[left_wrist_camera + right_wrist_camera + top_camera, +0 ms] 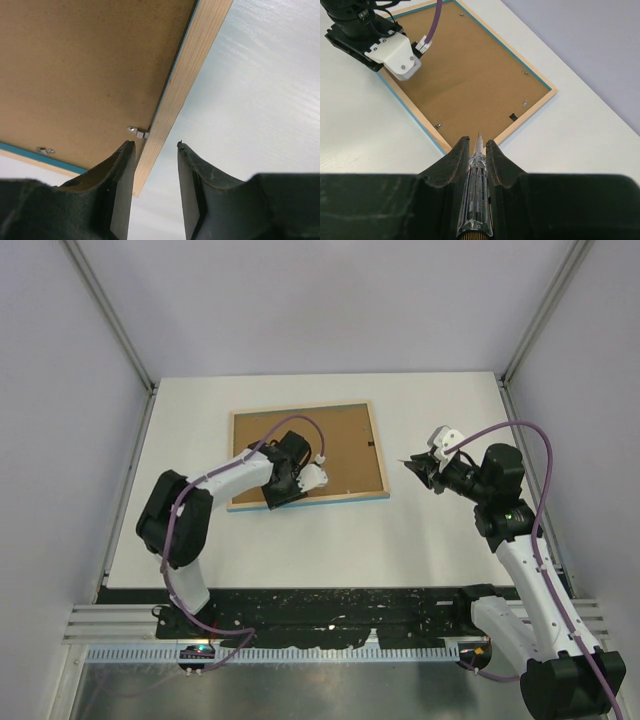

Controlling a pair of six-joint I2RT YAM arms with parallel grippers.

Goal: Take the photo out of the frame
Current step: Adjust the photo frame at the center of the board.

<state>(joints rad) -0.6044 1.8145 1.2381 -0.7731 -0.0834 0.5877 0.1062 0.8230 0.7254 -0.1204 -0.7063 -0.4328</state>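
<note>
White tabletop (300,550) is carrying the thin light-blue rectangular frame (378,450), lying face down with its wood-coloured back up. The plain brown backing board (345,445) is sitting inside it, seemingly pinned by small metal tabs (136,131). The photo is presumably hiding beneath, so removal is barely starting. The left gripper (155,143) is hovering half open near the frame's 6 o'clock edge, gripping nothing. At 3 o'clock, the right gripper (477,142) is pinching a clear-handled screwdriver (477,185).
</note>
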